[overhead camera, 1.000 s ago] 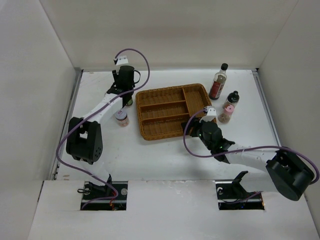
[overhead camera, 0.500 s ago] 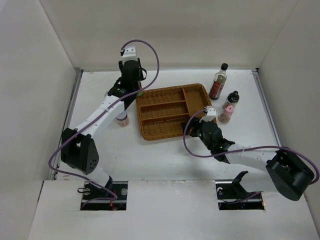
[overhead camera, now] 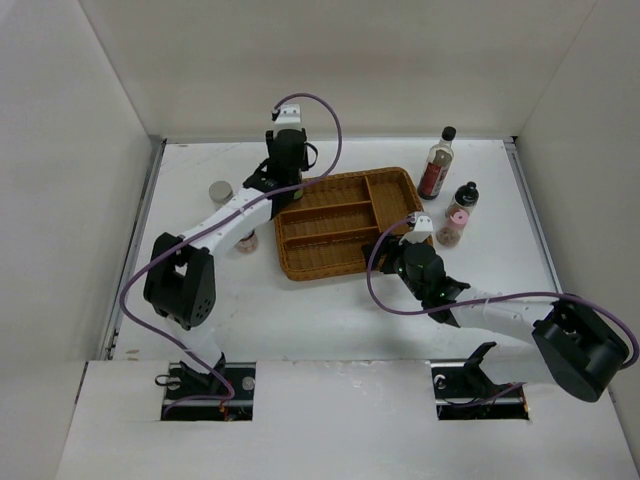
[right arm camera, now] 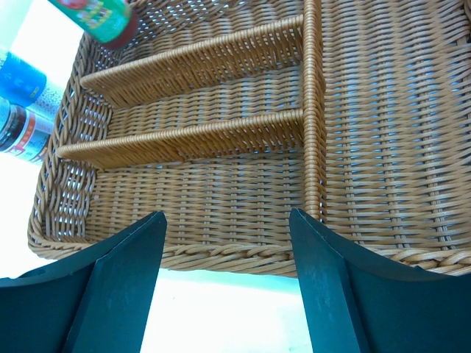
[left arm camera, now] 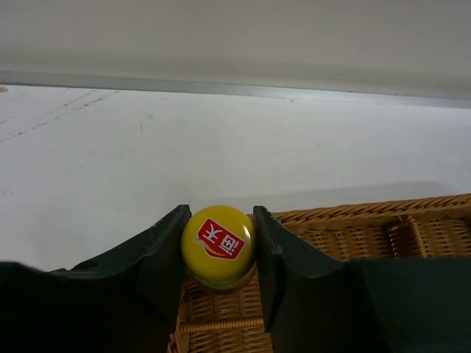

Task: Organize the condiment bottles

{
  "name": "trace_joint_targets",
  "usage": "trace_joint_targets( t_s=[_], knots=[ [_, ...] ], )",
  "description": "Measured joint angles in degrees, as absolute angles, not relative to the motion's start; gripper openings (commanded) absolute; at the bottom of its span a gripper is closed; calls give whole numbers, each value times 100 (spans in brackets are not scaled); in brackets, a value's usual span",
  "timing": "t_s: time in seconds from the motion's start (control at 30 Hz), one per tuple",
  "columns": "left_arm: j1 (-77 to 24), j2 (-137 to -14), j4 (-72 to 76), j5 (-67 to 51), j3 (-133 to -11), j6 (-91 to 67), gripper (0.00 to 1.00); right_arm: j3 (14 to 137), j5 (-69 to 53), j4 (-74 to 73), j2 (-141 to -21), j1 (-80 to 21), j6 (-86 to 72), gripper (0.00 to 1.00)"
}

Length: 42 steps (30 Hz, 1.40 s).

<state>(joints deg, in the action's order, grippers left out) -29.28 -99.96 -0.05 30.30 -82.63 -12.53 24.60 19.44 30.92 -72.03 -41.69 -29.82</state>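
Note:
My left gripper (overhead camera: 288, 183) (left arm camera: 220, 214) is shut on the red sauce bottle, whose yellow cap (left arm camera: 218, 245) shows between the fingers. It holds the bottle upright over the far left corner of the brown wicker tray (overhead camera: 322, 274) (left arm camera: 412, 220). The bottle's red body (right arm camera: 103, 18) shows in the right wrist view. My right gripper (overhead camera: 393, 249) (right arm camera: 226, 217) stands open with nothing in it at the tray's near right rim (right arm camera: 221, 257). Right of the tray stand a tall dark bottle (overhead camera: 435, 165), a black-capped shaker (overhead camera: 462, 198) and a pink-lidded shaker (overhead camera: 455, 226).
A grey-lidded jar (overhead camera: 220, 191) stands on the table left of the tray. Another small jar (overhead camera: 246, 240) is partly hidden under the left arm. A blue-label jar (right arm camera: 22, 79) shows beside the tray's left rim. White walls close in the table on three sides.
The left arm has swung right with the red sauce bottle, from the table's left side to the tray's far left corner, uncovering the grey-lidded jar. The right arm has stayed in place.

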Motion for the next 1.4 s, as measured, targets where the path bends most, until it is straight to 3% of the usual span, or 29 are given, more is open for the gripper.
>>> trace_joint_targets(
  t_s=[0.27,0.53,0.63,0.83,1.17,1.4],
  knots=[
    [-2943,-10073,397,3028,-7658,-1328,27,2460,1946,3089,-7203,-4169,-2982,78],
    [-3009,-10062,1140,3133,-7150,-1391,48,2460,1944,3089,-7203,-4169,-2980,82],
    [-3015,-10003,1227,3142,-7030,-1404,61,2460,1944,3092,-7203,-4169,-2982,82],
    [-3013,-9356,1229,3197,-6781,-1417,78,2460,1944,3089,-7203,-4169,-2982,83],
    [-2596,-7575,1107,3570,-5948,-1715,84,2460,1944,3089,-7203,-4169,-2980,84],
    [-1629,-7894,530,3699,-5673,-2121,84,2462,1944,3089,-7201,-4169,-2978,87]
  ],
)
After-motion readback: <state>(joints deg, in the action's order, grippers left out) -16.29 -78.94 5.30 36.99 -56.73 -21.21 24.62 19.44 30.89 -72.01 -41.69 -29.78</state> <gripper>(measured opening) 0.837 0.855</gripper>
